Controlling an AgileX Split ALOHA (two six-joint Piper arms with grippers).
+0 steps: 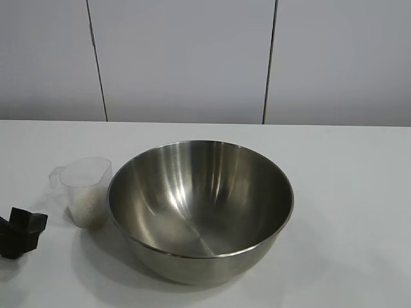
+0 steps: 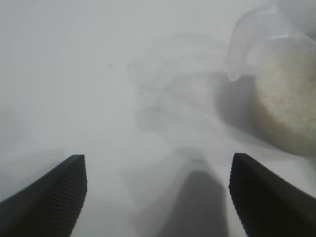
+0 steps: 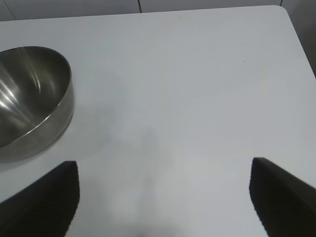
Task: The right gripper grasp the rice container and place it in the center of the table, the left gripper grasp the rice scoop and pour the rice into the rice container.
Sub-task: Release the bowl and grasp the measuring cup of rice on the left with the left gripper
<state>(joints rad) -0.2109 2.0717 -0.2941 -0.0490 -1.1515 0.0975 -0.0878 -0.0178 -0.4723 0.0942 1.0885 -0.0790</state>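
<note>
The rice container (image 1: 200,208), a large shiny steel bowl, stands empty in the middle of the white table (image 1: 347,167). The rice scoop (image 1: 85,189), a frosted plastic cup with a side handle, stands upright just left of the bowl, partly filled with rice (image 1: 88,206). My left gripper (image 1: 22,232) is low at the table's left front, open and empty, a short way from the scoop; the left wrist view shows the scoop (image 2: 276,74) and its rice (image 2: 291,98) beyond my open left gripper (image 2: 157,168). My right gripper (image 3: 164,170) is open and empty, apart from the bowl (image 3: 29,98); it is out of the exterior view.
A grey panelled wall (image 1: 186,58) runs behind the table. The table's far corner and edge show in the right wrist view (image 3: 284,15).
</note>
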